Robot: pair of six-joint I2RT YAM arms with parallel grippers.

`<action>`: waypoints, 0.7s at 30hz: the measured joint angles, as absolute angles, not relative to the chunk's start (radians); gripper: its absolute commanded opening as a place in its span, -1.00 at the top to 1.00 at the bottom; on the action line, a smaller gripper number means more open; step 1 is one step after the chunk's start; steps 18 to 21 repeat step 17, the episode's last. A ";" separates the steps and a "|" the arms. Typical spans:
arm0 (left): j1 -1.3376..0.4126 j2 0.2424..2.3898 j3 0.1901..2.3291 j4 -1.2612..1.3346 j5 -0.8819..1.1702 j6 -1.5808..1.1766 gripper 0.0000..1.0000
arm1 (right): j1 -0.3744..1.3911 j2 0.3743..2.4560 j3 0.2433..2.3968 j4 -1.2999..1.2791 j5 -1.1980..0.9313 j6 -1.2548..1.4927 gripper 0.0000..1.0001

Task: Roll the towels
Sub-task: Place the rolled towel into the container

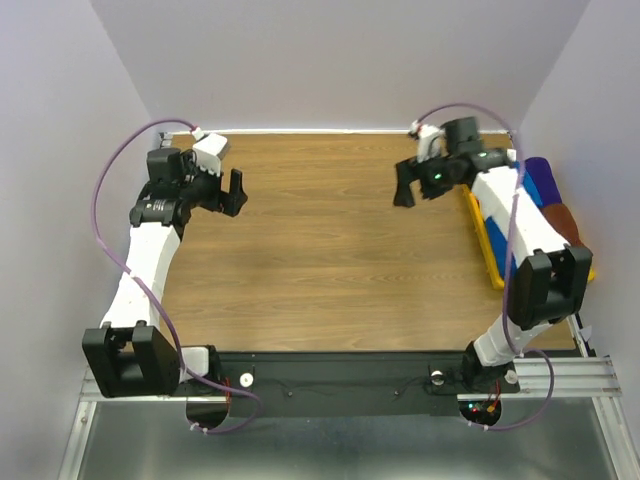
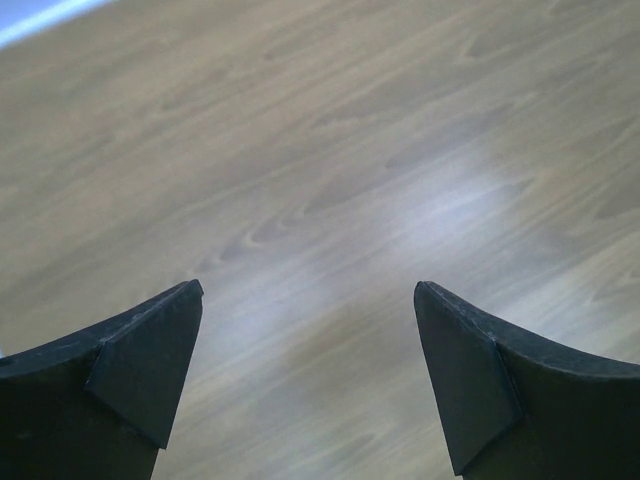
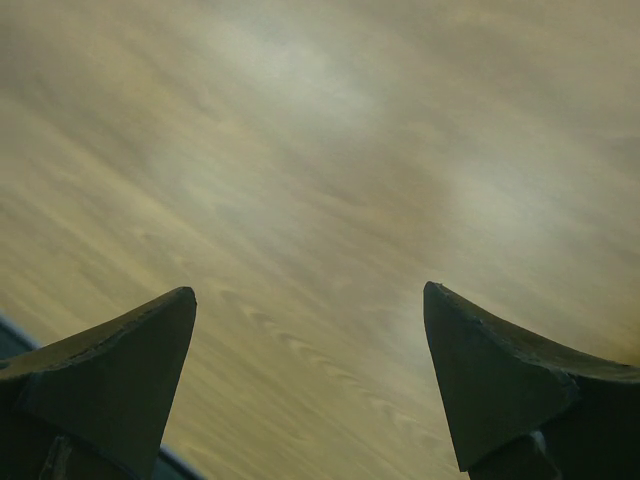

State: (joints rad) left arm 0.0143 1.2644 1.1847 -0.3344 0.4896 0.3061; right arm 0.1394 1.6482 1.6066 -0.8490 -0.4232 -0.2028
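Two arms rise from their bases at the near edge, and we read both as unloaded. The left gripper (image 1: 236, 192) hangs over the far-left part of the tabletop (image 1: 320, 260) with its jaws spread wide. Its wrist view shows only bare wood grain between the fingers (image 2: 140, 370). The right gripper (image 1: 404, 187) mirrors it at the far right, jaws likewise parted with nothing between them. Its wrist view is smeared, which we take as a sign of motion, not a settled pose. Both tools face inward across the wood, well apart from each other. To us that posture suits arms standing clear of the work area, not arms reaching for cloth.

Farther to the right, along the table's side, a yellow bin (image 1: 483, 240) sits largely under the right arm, where finished pieces would be out of the way. In it we see the rust-brown towel (image 1: 565, 218) just beside a blue and purple roll (image 1: 545, 178). We cannot tell whether the brown one is tightly rolled.

We find the cream towel in no view; it may lie hidden beneath the right forearm. With the brown towel in the bin and both grippers released, we judge the rolling to be near its end, but the unseen cream towel keeps us from saying it is done.
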 measured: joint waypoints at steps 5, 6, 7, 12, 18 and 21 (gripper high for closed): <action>0.034 1.218 1.038 -0.334 0.515 0.305 -0.97 | 0.325 1.645 1.345 -0.716 -0.418 -0.106 -1.00; 0.034 1.205 1.009 -0.334 0.510 0.305 -0.97 | 0.353 1.644 1.294 -0.694 -0.414 -0.086 -1.00; 0.034 1.190 0.981 -0.335 0.503 0.306 -0.97 | 0.366 1.643 1.264 -0.678 -0.410 -0.076 -1.00; 0.027 1.122 0.873 -0.326 0.442 0.337 -0.97 | 0.410 1.588 1.092 -0.570 -0.370 -0.007 -1.00; 0.012 1.096 0.825 -0.326 0.383 0.361 -0.97 | 0.419 1.521 1.037 -0.508 -0.340 0.017 -1.00; 0.012 1.096 0.825 -0.326 0.383 0.361 -0.97 | 0.419 1.521 1.037 -0.508 -0.340 0.017 -1.00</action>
